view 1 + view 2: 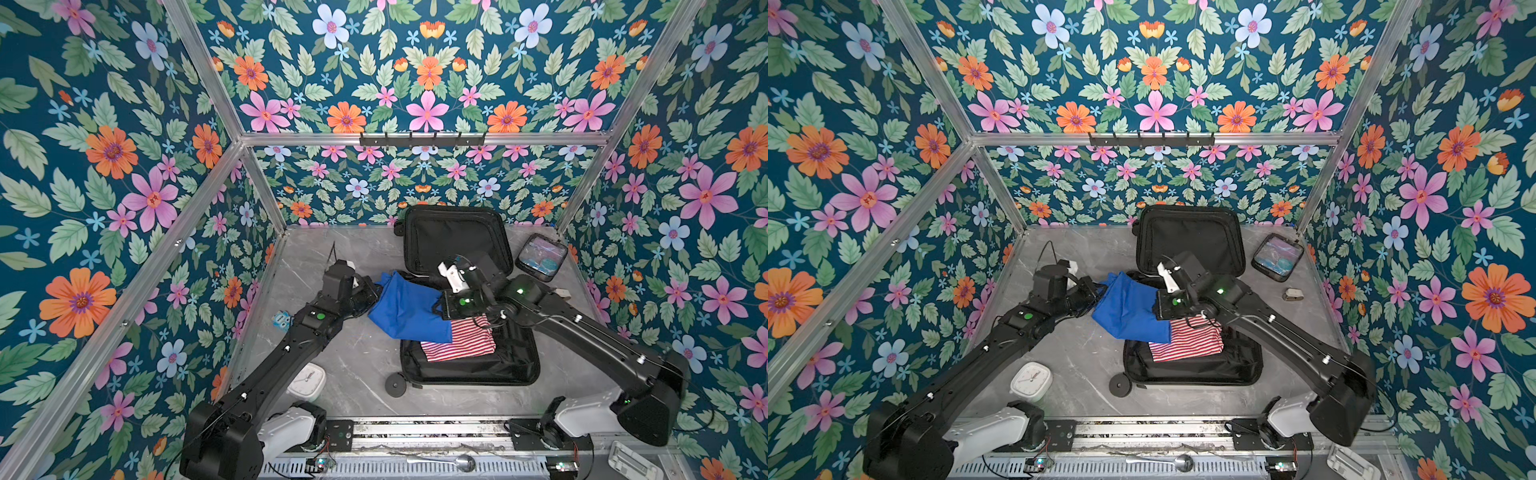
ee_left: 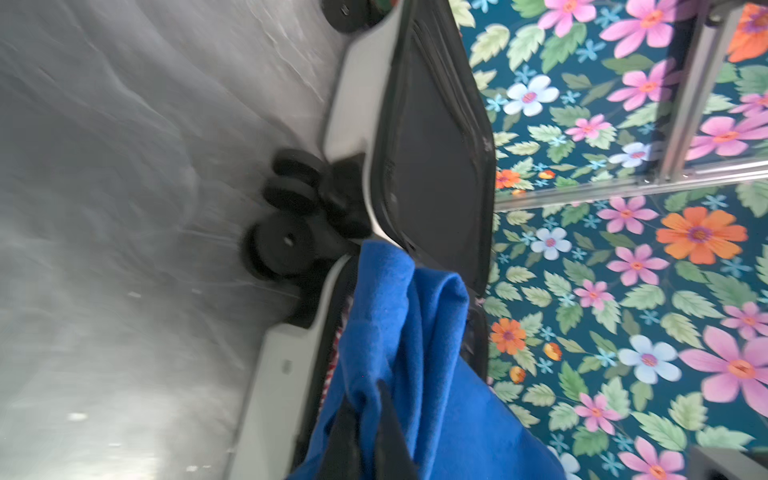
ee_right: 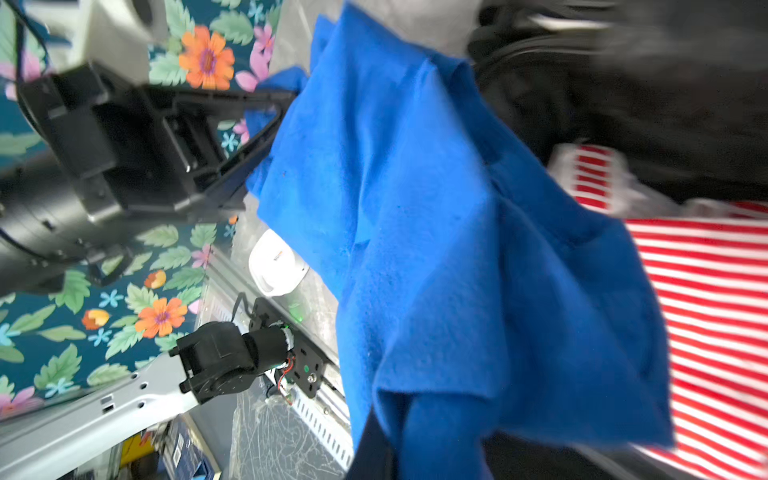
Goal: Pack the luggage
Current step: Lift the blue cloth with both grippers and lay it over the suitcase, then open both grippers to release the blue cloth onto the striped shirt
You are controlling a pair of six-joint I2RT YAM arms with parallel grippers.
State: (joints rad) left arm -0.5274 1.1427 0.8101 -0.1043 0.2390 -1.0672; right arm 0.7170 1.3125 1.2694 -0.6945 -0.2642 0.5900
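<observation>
The luggage (image 1: 469, 376) (image 1: 1196, 374) lies open on the table, its black-lined lid (image 1: 453, 237) leaning against the back wall. A red-and-white striped cloth (image 1: 461, 343) (image 3: 715, 299) lies in the lower half. A blue cloth (image 1: 409, 309) (image 1: 1129, 309) hangs stretched above the luggage's left edge. My left gripper (image 1: 376, 291) (image 2: 365, 424) is shut on its left end, and my right gripper (image 1: 438, 309) (image 3: 399, 440) is shut on its right end. The left wrist view shows the white shell (image 2: 353, 104) and black wheels (image 2: 286, 245).
A clear toiletry pouch (image 1: 540, 257) lies at the back right. A white clock (image 1: 306, 380) sits at the front left beside my left arm, with a small blue toy (image 1: 281, 320) by the left wall. A small grey object (image 1: 1292, 294) lies to the right. A spoon (image 1: 453, 461) rests on the front rail.
</observation>
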